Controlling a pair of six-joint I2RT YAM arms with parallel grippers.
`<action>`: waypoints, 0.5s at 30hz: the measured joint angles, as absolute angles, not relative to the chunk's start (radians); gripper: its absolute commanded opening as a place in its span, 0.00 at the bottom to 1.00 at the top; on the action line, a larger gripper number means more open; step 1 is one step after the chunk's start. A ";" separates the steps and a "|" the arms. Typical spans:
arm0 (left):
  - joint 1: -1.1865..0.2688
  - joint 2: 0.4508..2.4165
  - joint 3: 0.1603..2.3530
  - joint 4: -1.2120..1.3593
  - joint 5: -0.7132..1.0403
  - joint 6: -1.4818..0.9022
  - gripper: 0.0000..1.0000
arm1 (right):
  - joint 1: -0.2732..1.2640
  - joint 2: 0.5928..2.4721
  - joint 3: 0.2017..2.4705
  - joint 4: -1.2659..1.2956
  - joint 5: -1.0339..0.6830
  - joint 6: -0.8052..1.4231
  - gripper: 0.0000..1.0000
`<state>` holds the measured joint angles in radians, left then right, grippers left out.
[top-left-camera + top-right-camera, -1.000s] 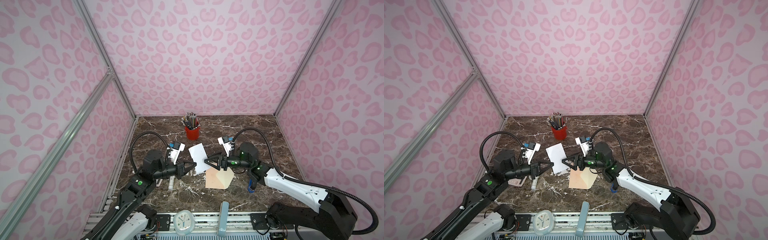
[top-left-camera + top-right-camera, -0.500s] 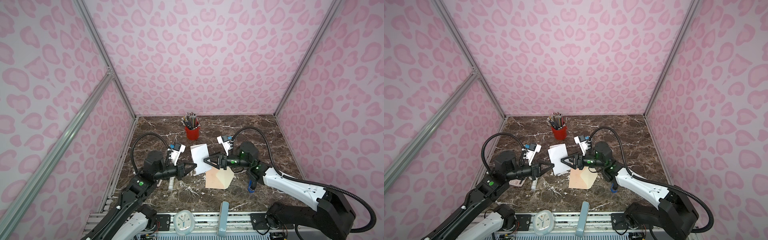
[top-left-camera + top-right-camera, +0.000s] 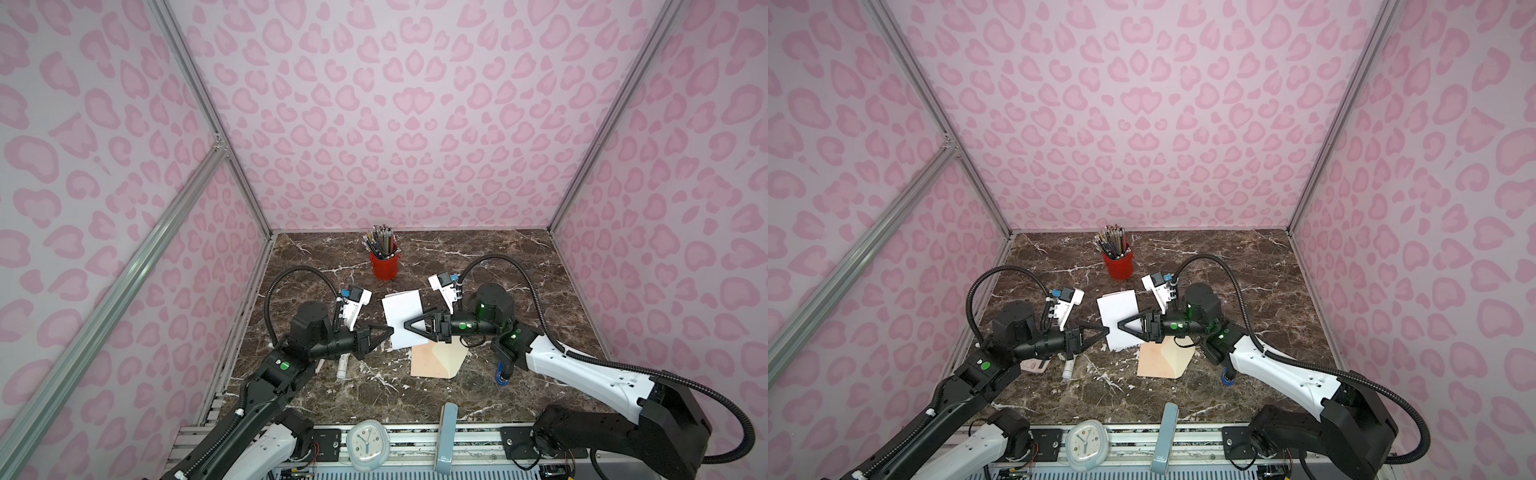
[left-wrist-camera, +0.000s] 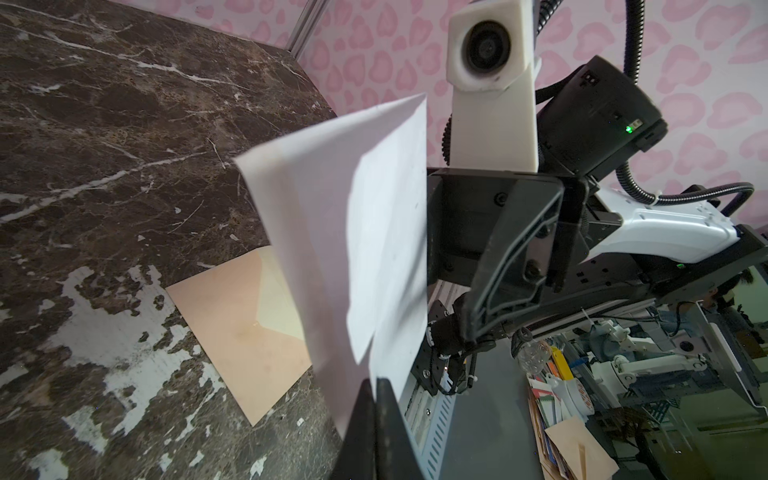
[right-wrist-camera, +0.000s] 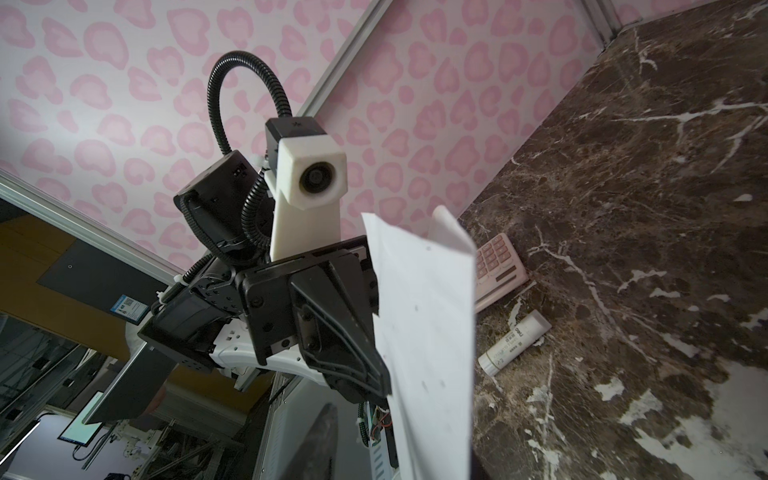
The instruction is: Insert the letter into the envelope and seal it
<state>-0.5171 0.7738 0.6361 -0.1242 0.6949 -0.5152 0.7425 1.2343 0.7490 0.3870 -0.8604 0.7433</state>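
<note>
Nearest, flat on the table [image 3: 478, 257]: envelope [image 3: 428, 361], peach, with its pale flap [image 3: 451, 357] open and pointing toward the right arm's side. Empty, unsealed, touched by neither arm. Off to its left, a glue stick [image 3: 343, 368], lying loose.

Just behind and above, in the air: letter [image 3: 401, 309], near short edge about over the envelope's far left corner in a top view. Clamped tight near the near end of its left long edge by the left gripper [image 3: 390, 329], same as a second ago. Changed meanwhile: right gripper [image 3: 406, 324] eased a little further in over the opposite long edge, jaws narrowed from wide to roughly half. Astride that edge as far as the right wrist view shows, with a sliver of gap between sheet and one finger [image 5: 320, 440]. So closing, probably not yet pinching. Reads as a second hold being taken, to steady or pass the sheet before feeding it in. Insertion not yet begun.

Long axis running near to far, leaning slightly left at the far end. Broad face up toward the top camera, with a soft curl across it. Far short edge aimed roughly at the pencil cup [image 3: 384, 262]. No drawing visible on the side shown. Likely needs turning toward the envelope's mouth.
</note>
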 measured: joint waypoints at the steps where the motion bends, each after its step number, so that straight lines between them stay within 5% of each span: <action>1: -0.517 0.774 0.635 -0.124 0.695 -0.516 0.06 | 0.747 1.240 0.752 0.380 -0.860 0.739 0.37; 10: -0.518 0.772 0.631 -0.119 0.691 -0.515 0.06 | 0.760 1.266 0.767 0.339 -0.845 0.721 0.23; 15: -0.518 0.772 0.631 -0.121 0.688 -0.511 0.21 | 0.761 1.268 0.773 0.313 -0.838 0.716 0.08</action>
